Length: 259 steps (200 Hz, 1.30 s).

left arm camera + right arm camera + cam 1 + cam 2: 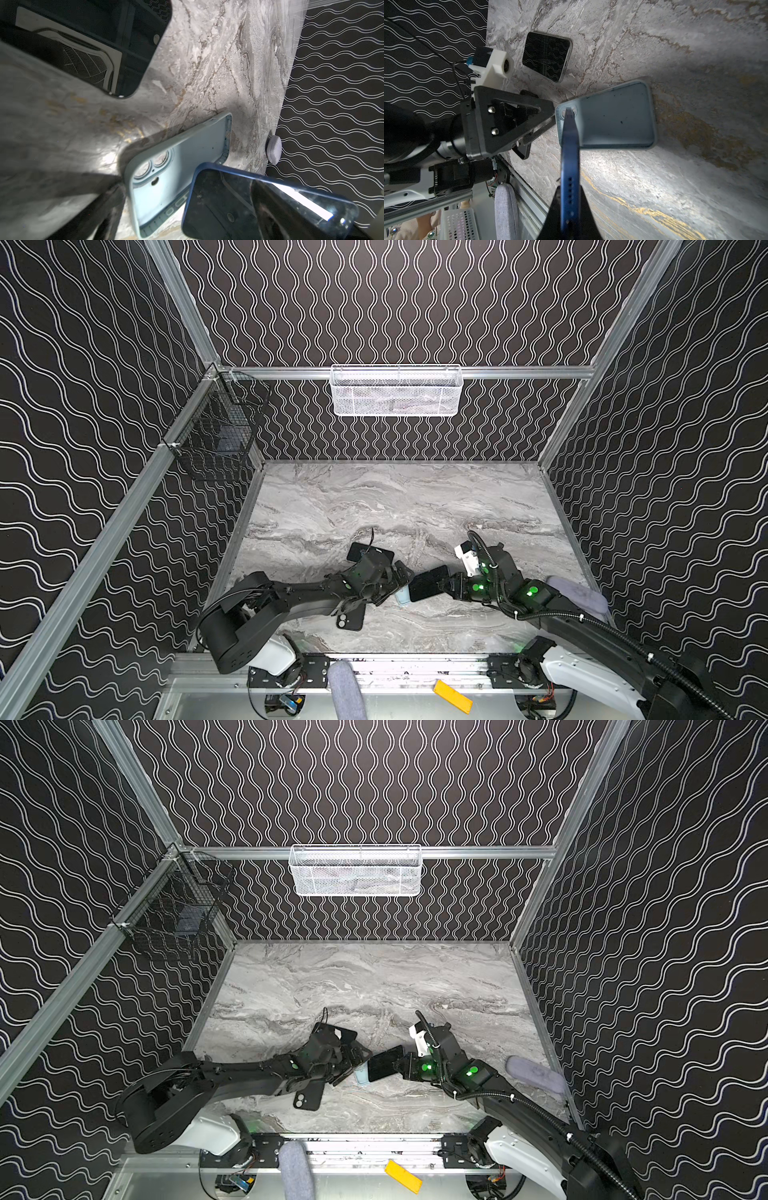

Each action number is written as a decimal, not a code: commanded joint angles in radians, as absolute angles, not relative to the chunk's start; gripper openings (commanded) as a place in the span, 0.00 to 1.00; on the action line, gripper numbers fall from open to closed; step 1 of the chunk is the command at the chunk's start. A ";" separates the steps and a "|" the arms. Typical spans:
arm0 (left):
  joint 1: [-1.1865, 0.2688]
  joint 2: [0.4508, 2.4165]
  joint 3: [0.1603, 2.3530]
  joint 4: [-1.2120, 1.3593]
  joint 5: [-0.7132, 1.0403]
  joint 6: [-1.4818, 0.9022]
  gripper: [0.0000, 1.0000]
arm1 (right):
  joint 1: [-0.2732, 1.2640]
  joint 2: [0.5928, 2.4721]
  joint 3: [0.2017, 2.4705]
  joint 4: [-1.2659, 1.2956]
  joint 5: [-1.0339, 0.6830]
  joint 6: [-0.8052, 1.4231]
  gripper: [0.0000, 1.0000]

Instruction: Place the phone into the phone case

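Phone: the blue phone point(570, 166) is in my right gripper point(569, 199), whose fingers are clamped on its two faces at the end with the row of small holes. I hold it tilted above the table point(374, 497), screen side up in both top views.
Phone case: the pale blue phone case point(612, 120) lies flat on the marble, open side up, toward the front and middle of the table. The free end of the phone hangs over the end with the camera cut-outs. I cannot tell whether the two touch.
Left gripper: my left gripper point(400, 578) has its jaws wide apart and holds nothing. It sits just beside the camera end of the case, facing the phone.
In the way: one left finger point(539, 128) reaches up to that corner of the case. Contact is unclear.
Second phone: a dark phone point(547, 56) lies screen up farther back, partly under my left wrist in both top views.
Black case: a black case point(351, 619) lies near the front, beside my left arm.
Grey pad: a grey pad point(577, 595) lies at the table's right edge, under my right arm.
Front rail: a grey roll point(345, 691) and a yellow strip point(452, 696) lie there.
Walls: a white mesh basket point(397, 391) hangs at the back, a black wire basket point(216, 431) on the left.
Writing: too small for me to read.
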<state>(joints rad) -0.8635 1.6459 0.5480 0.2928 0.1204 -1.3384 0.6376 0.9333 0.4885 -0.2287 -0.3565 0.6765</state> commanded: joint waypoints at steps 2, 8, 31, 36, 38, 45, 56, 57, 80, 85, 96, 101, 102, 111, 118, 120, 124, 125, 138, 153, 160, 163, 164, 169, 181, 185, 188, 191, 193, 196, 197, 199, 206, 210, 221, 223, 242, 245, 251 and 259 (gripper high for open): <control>-0.864 1.678 0.582 0.292 0.125 -1.325 0.98 | 0.615 0.939 0.493 -0.191 -0.386 0.645 0.00; -0.862 1.685 0.589 0.296 0.126 -1.322 0.99 | 0.605 0.944 0.494 -0.192 -0.394 0.638 0.00; -0.859 1.712 0.616 0.298 0.126 -1.308 0.98 | 0.567 0.974 0.498 -0.182 -0.436 0.611 0.00; -0.858 1.716 0.620 0.297 0.128 -1.307 0.98 | 0.560 0.983 0.500 -0.176 -0.447 0.605 0.00; -0.858 1.717 0.621 0.299 0.129 -1.307 0.99 | 0.558 0.987 0.501 -0.174 -0.450 0.600 0.00; -0.855 1.721 0.622 0.308 0.131 -1.308 0.98 | 0.552 1.003 0.508 -0.168 -0.460 0.593 0.00; -0.851 1.726 0.623 0.314 0.134 -1.309 0.98 | 0.548 1.033 0.519 -0.156 -0.479 0.581 0.00; -0.850 1.726 0.623 0.315 0.135 -1.310 0.98 | 0.548 1.035 0.519 -0.156 -0.481 0.579 0.00; -0.840 1.724 0.620 0.321 0.141 -1.305 0.98 | 0.546 1.102 0.536 -0.132 -0.511 0.556 0.00; -0.838 1.724 0.620 0.322 0.142 -1.305 0.98 | 0.546 1.116 0.538 -0.131 -0.513 0.547 0.00; -0.832 1.723 0.618 0.324 0.147 -1.302 0.98 | 0.545 1.147 0.544 -0.131 -0.521 0.534 0.00; -0.830 1.721 0.619 0.322 0.149 -1.301 0.98 | 0.546 1.158 0.546 -0.135 -0.526 0.528 0.00; -0.830 1.722 0.619 0.322 0.150 -1.302 0.98 | 0.546 1.161 0.547 -0.136 -0.526 0.526 0.00; -0.827 1.721 0.620 0.326 0.152 -1.302 0.98 | 0.545 1.175 0.546 -0.135 -0.529 0.521 0.00; -0.824 1.723 0.620 0.330 0.155 -1.301 0.99 | 0.545 1.179 0.541 -0.128 -0.530 0.525 0.00; -0.824 1.723 0.621 0.330 0.156 -1.300 0.98 | 0.546 1.181 0.537 -0.124 -0.529 0.528 0.00; -0.823 1.724 0.624 0.330 0.156 -1.299 0.98 | 0.545 1.181 0.532 -0.119 -0.529 0.531 0.00; -0.823 1.724 0.624 0.330 0.158 -1.299 0.98 | 0.545 1.181 0.532 -0.117 -0.529 0.532 0.00; -0.821 1.727 0.628 0.331 0.161 -1.299 0.98 | 0.545 1.185 0.515 -0.098 -0.530 0.547 0.00; -0.821 1.732 0.633 0.336 0.163 -1.299 0.99 | 0.546 1.191 0.494 -0.066 -0.538 0.567 0.00; -0.819 1.735 0.635 0.337 0.164 -1.298 0.98 | 0.546 1.195 0.485 -0.054 -0.540 0.573 0.00; -0.819 1.735 0.635 0.338 0.164 -1.299 0.98 | 0.546 1.198 0.483 -0.050 -0.541 0.575 0.00; -0.819 1.735 0.636 0.339 0.164 -1.299 0.99 | 0.546 1.198 0.482 -0.049 -0.541 0.575 0.00; -0.819 1.739 0.634 0.342 0.166 -1.299 0.98 | 0.546 1.201 0.477 -0.042 -0.544 0.579 0.00; -0.818 1.745 0.636 0.345 0.169 -1.302 0.98 | 0.546 1.212 0.470 -0.033 -0.547 0.581 0.00; -0.818 1.746 0.637 0.349 0.169 -1.302 0.98 | 0.547 1.215 0.467 -0.031 -0.548 0.580 0.00; -0.818 1.746 0.637 0.351 0.170 -1.302 0.98 | 0.547 1.218 0.466 -0.030 -0.548 0.579 0.00; -0.817 1.747 0.638 0.353 0.172 -1.301 0.98 | 0.547 1.221 0.465 -0.029 -0.549 0.579 0.00; -0.817 1.749 0.639 0.352 0.172 -1.302 0.98 | 0.546 1.223 0.464 -0.030 -0.549 0.579 0.00; -0.817 1.750 0.640 0.351 0.173 -1.303 0.98 | 0.546 1.224 0.465 -0.030 -0.548 0.578 0.00; -0.817 1.750 0.640 0.351 0.172 -1.304 0.98 | 0.546 1.225 0.465 -0.031 -0.548 0.577 0.00; -0.817 1.751 0.640 0.351 0.172 -1.304 0.98 | 0.546 1.225 0.464 -0.032 -0.547 0.577 0.00; -0.816 1.752 0.644 0.353 0.172 -1.302 0.98 | 0.546 1.228 0.462 -0.033 -0.544 0.575 0.00; -0.816 1.753 0.645 0.352 0.172 -1.303 0.98 | 0.546 1.230 0.462 -0.035 -0.542 0.574 0.00; -0.817 1.756 0.650 0.351 0.172 -1.303 0.98 | 0.546 1.233 0.463 -0.045 -0.533 0.572 0.00; -0.816 1.757 0.651 0.351 0.172 -1.303 0.98 | 0.546 1.234 0.463 -0.048 -0.531 0.571 0.00; -0.815 1.760 0.665 0.344 0.174 -1.299 0.98 | 0.546 1.243 0.464 -0.073 -0.519 0.568 0.00; -0.815 1.760 0.667 0.344 0.173 -1.299 0.98 | 0.546 1.245 0.465 -0.076 -0.517 0.571 0.00; -0.814 1.760 0.669 0.344 0.176 -1.299 0.98 | 0.546 1.247 0.465 -0.087 -0.511 0.573 0.00; -0.813 1.761 0.674 0.342 0.176 -1.298 0.98 | 0.545 1.251 0.461 -0.096 -0.504 0.576 0.00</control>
